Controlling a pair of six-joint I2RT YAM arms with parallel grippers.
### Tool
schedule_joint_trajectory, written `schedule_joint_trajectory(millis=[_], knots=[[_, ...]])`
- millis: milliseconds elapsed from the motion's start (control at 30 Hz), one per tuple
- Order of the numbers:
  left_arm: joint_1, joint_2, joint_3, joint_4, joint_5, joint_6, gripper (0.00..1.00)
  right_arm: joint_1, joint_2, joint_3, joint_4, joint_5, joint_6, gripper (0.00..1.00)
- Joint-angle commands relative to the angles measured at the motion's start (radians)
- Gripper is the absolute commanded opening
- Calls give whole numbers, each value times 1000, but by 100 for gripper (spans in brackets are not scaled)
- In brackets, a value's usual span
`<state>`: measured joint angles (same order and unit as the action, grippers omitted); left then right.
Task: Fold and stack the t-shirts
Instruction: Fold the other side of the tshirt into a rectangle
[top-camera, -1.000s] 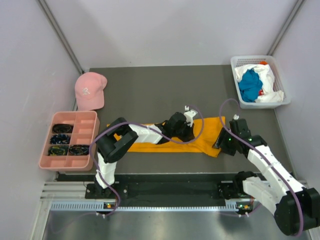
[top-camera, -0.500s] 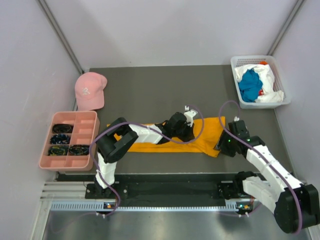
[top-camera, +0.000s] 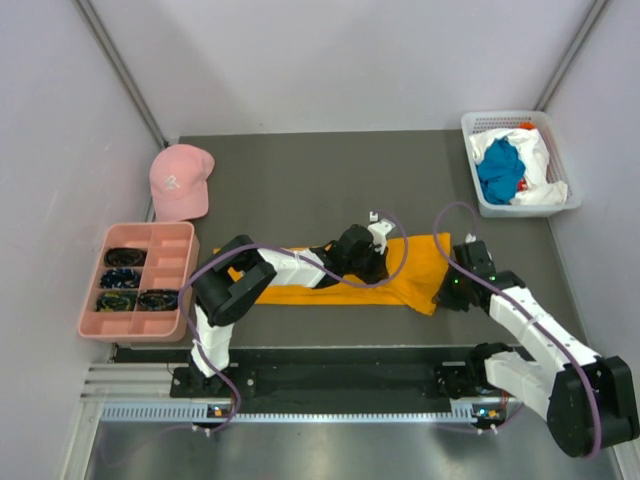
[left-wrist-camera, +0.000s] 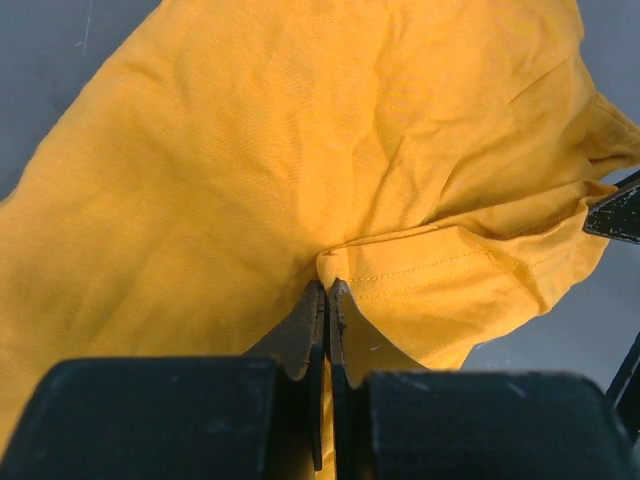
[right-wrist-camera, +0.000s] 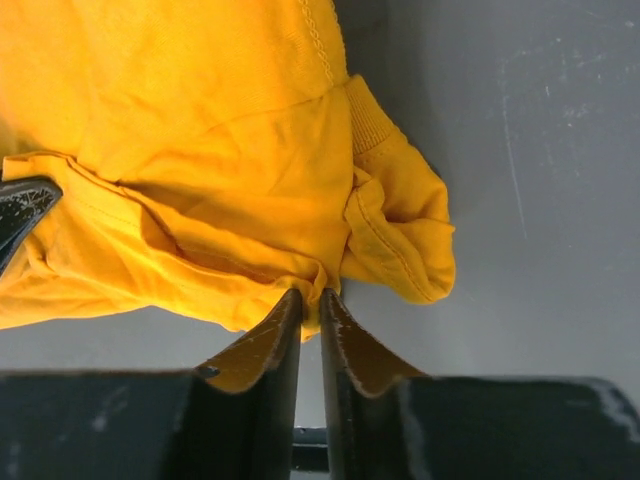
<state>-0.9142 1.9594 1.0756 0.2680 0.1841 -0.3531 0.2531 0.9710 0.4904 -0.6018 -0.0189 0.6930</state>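
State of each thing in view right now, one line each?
orange-yellow t-shirt: folded into a strip, lying flat
left fingers: shut on orange-yellow t-shirt
right fingers: shut on its right end
basket: upright, far right corner
teal t-shirt: crumpled in basket
white t-shirt: crumpled in basket
pink cap: crown up, untouched
pink tray: compartments partly filled

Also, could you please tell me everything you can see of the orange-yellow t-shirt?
The orange-yellow t-shirt is soft, plain knit cloth with stitched hems and a ribbed band at one edge. It lies crumpled and partly folded in a long strip across the near part of the dark table, with the left arm stretched over it. The left pincer is shut on a fold near its middle. The right pincer pinches its edge at the right end, jaws nearly together.
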Motion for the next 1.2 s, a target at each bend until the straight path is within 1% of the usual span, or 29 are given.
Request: schedule_joint_trajectory(millis=[0,67,200,333,400,600,833,933,1167], knots=[[0,-5,21,7,-20,17,0,11,3,-4,39,16,5,7],[0,-5,21,7,-21,17,0,9,1,-3,37,14,3,0],[0,-11,24,-1,-23,14,0,11,-21,13,16,10,-4,0],[0,-39,26,-18,-34,14,0,11,-61,74,-26,16,-21,0],[0,-65,23,-29,-38,13,0,11,-55,100,-33,16,-39,0],[-3,-143,0,-46,-46,-17,0,11,37,175,-1,16,-82,0],[-2,-229,-78,-39,-54,-58,0,11,149,220,59,42,-122,0],[-2,-231,-97,-33,-52,-66,0,9,184,241,73,45,-135,0],[-3,-205,-123,-16,-35,-89,0,11,195,286,74,76,-154,0]])
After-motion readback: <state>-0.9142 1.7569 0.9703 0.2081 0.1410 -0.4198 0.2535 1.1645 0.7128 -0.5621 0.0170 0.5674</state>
